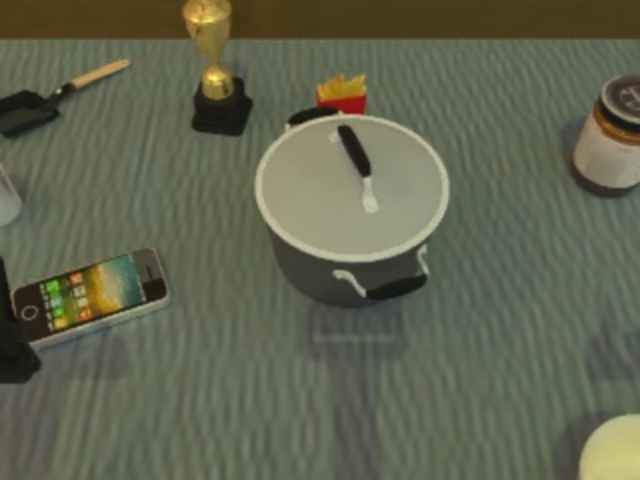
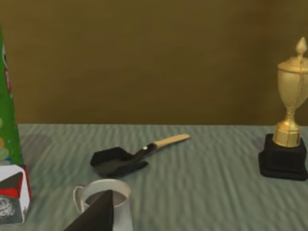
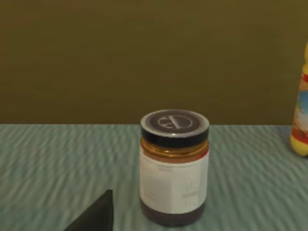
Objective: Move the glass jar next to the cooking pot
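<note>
Cut off or obscured items

Top view: the glass jar, a pale round object and a clear cup run past the frame edges. The fries carton is part-hidden behind the cooking pot. Neither gripper's jaws can be made out.

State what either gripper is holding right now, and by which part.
Nothing is held. The glass jar stands free at the table's right edge, apart from the cooking pot; in the right wrist view, nothing touches it.
</note>
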Robot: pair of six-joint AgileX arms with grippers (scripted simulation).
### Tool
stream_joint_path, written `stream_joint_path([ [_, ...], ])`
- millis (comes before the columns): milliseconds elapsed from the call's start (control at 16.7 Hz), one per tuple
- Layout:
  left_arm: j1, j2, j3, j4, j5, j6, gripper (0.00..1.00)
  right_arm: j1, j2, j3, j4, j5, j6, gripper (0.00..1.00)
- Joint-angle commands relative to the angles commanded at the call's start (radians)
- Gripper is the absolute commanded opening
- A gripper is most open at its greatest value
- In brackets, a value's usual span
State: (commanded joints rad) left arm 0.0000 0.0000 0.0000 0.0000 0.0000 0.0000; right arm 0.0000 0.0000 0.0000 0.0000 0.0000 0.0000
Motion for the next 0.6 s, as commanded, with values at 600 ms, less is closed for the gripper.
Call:
stream_joint_path([
  [600,0.000,0.000,0.000,0.000,0.000,0.000,1.00,-0.010,0.316,0.272,-0.227,0.008,-0.015,1.00],
])
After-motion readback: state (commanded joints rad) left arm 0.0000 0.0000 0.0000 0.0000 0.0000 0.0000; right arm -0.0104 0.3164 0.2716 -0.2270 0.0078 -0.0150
